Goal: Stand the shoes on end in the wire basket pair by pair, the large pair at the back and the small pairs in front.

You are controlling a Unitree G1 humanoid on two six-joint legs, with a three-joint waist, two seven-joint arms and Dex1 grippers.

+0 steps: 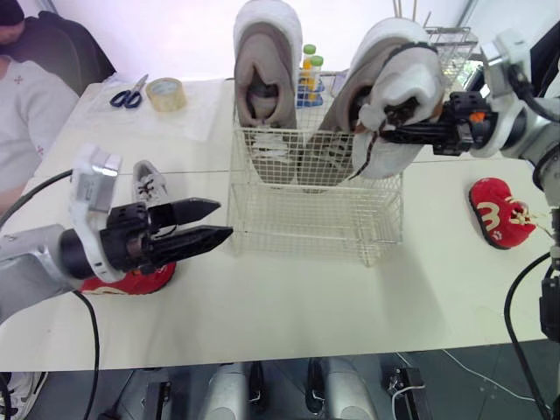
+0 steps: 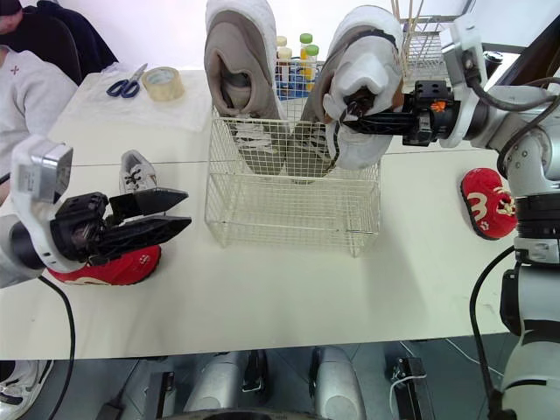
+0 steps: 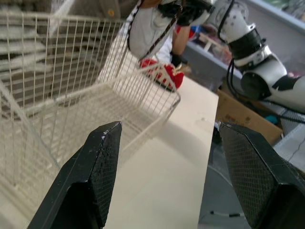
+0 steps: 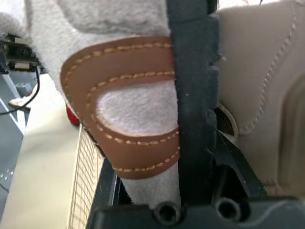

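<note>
A small shoe above the wire basket is clamped by the right gripper; the left gripper is held open, empty.

White basket, grey shoes, red shoe

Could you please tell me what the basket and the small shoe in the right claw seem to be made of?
Basket: thin metal wire, it seems, coated cream-white, in an open grid. Small shoe, held by the right claw: soft pale grey upper with a suede-like nap; its brown tab looks like smooth leather with pale stitching.
</note>
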